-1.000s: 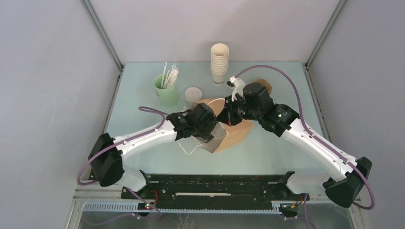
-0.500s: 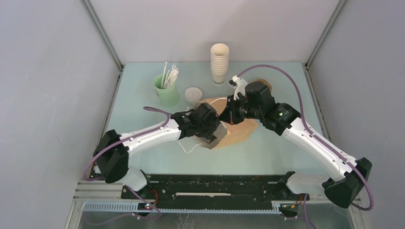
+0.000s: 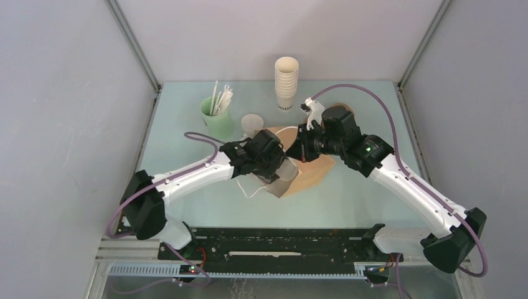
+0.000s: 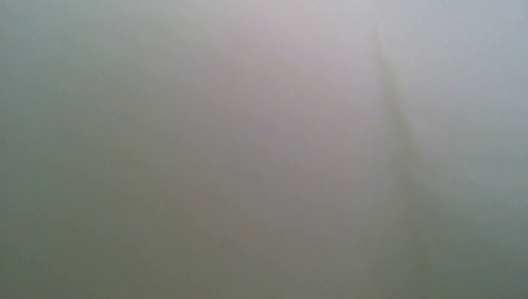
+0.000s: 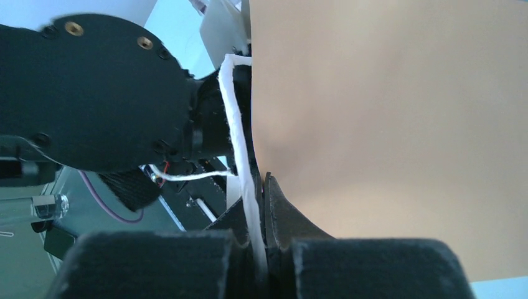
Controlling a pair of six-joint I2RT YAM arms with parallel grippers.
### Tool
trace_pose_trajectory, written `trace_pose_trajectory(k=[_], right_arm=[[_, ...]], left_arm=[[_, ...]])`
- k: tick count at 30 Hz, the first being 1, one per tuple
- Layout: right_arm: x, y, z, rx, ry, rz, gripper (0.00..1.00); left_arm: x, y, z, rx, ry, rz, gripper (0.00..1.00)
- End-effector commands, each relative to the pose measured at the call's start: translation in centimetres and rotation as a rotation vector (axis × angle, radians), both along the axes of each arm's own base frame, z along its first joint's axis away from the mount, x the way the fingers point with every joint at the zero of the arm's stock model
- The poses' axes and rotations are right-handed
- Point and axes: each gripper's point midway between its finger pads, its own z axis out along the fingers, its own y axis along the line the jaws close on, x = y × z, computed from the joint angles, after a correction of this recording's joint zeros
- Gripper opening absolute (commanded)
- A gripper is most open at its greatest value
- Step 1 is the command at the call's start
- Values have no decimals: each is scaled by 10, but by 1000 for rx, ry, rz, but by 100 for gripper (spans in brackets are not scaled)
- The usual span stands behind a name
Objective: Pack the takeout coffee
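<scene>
Your left gripper (image 3: 279, 174) is near the middle of the pale green table (image 3: 187, 124). It sits at the open mouth of the brown paper bag (image 3: 311, 175), which lies on its side with the mouth facing 9 o'clock. Its jaws stand wide around the takeout coffee cup (image 3: 289, 170). The cup shows only as a whitish side, right at the mouth of the bag and touching the brown paper. You cannot see its lid or its letters from above. Your left wrist camera shows only a grey blur with one faint line, so it tells you nothing more. Your right gripper (image 5: 258, 205) is at the bag's 12 o'clock edge. It is pinched tight on the rim of the brown paper bag, and the white string handle runs up across the two dark fingers. The brown wall of the bag fills most of that camera's view. The bag's other handle (image 3: 249, 188) lies loose on the table at about 8 o'clock from the bag. A tall stack of white cups (image 3: 286, 81) stands at 12 o'clock. A mint-green cup with straws (image 3: 216, 118) stands at 10 o'clock. A small round white thing (image 3: 251, 123) sits just beside it, and you cannot tell what it is.
</scene>
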Motion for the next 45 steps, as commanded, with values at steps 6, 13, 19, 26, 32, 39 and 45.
trace_pose_trajectory(k=[6,13,19,26,32,39,45], right_arm=[[7,-18,28,70,-17,-151,0],[19,-22,40,69,-74,-233,0],[35,-51,45,7,-117,-355,0],[39,-80,45,7,-83,-408,0],[37,-112,37,11,12,-465,7],[24,-132,52,-61,-22,-443,27],[17,-141,66,-99,-26,-460,44]], left_arm=[[-6,47,102,9,-182,-76,0],[-25,54,148,-84,-238,-160,0],[-34,74,219,-102,-448,-262,0],[-58,151,310,37,-831,-240,0],[-79,215,266,308,-749,-225,0],[-81,203,143,549,-407,-507,0],[-58,181,77,665,-281,-628,0]])
